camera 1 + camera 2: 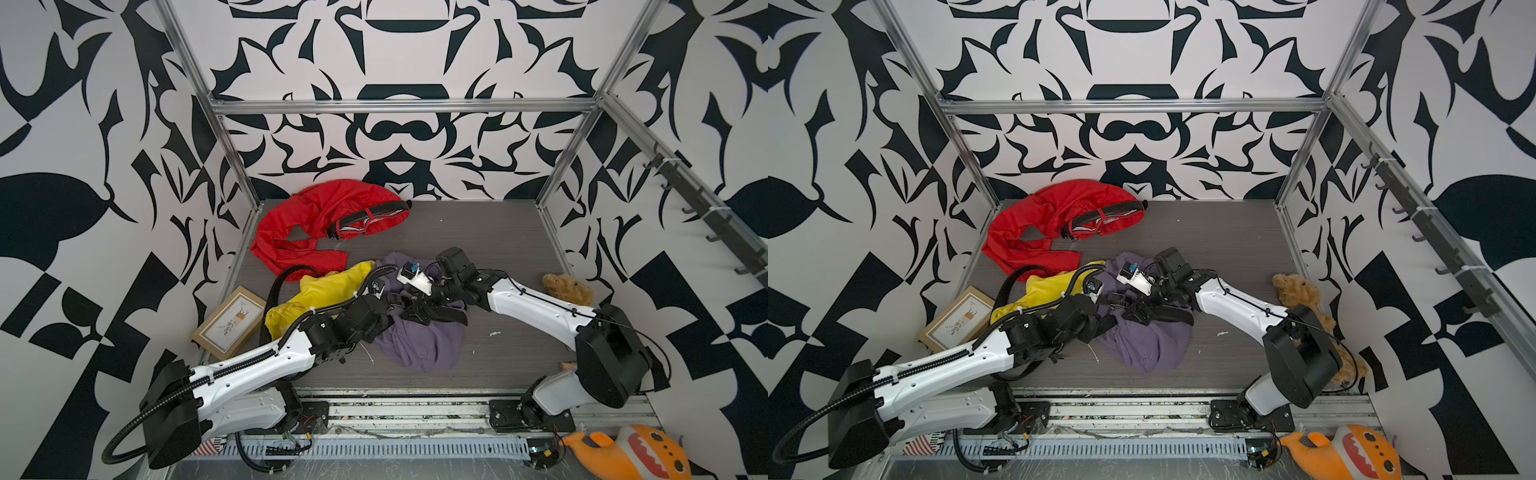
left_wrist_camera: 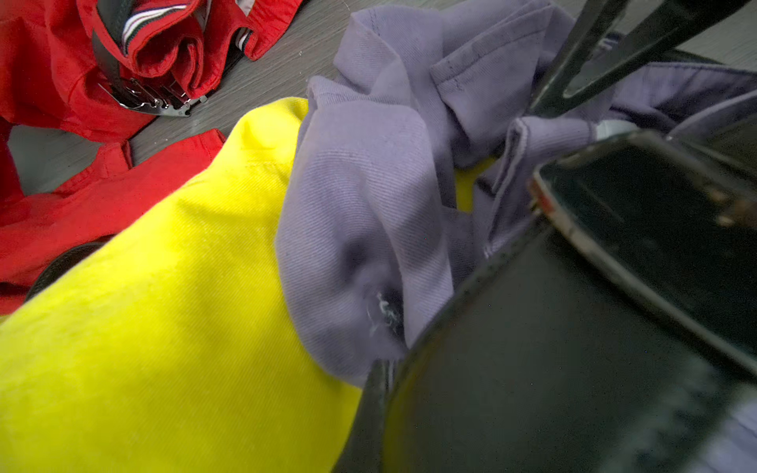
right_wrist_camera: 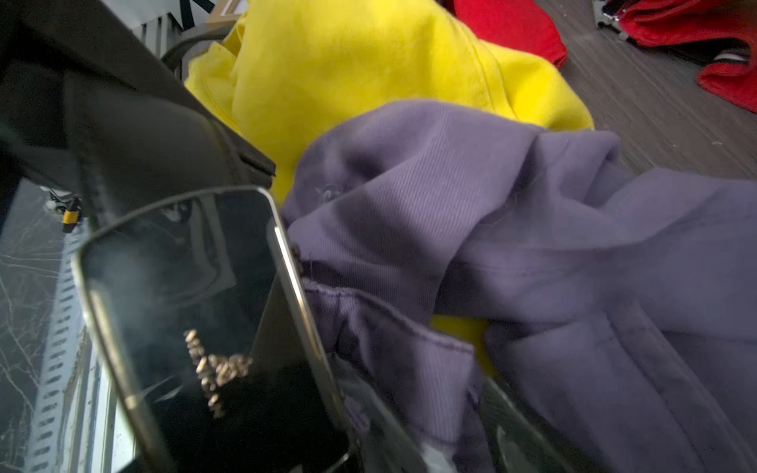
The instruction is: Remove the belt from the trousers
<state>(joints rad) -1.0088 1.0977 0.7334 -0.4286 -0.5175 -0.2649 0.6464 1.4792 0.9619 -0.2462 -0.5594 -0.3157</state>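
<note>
The purple trousers [image 1: 419, 345] lie crumpled at the middle of the grey worktop [image 1: 507, 249], and everything here sits around that heap. The black belt [image 1: 451, 316] lies across the upper part of the trousers, its strap running towards their right-arm side. Its glossy dark buckle [image 3: 196, 311] with a thin metal rim fills much of the right wrist view and presses against the purple cloth. The left pincer [image 1: 395, 302] reaches onto the trousers from the yellow garment's [image 1: 324, 291] side. Its jaws are closed tight at the belt's end, though black on black hides whether the strap is actually gripped. The right pincer [image 1: 417, 313] comes down onto the same spot from the opposite side, just beside the left one and right at the belt. How wide it stands cannot be made out. The yellow garment touches the trousers' edge, partly tucked under it, and red trousers [image 1: 307, 224] lie beyond it, apart from the purple heap.
</note>
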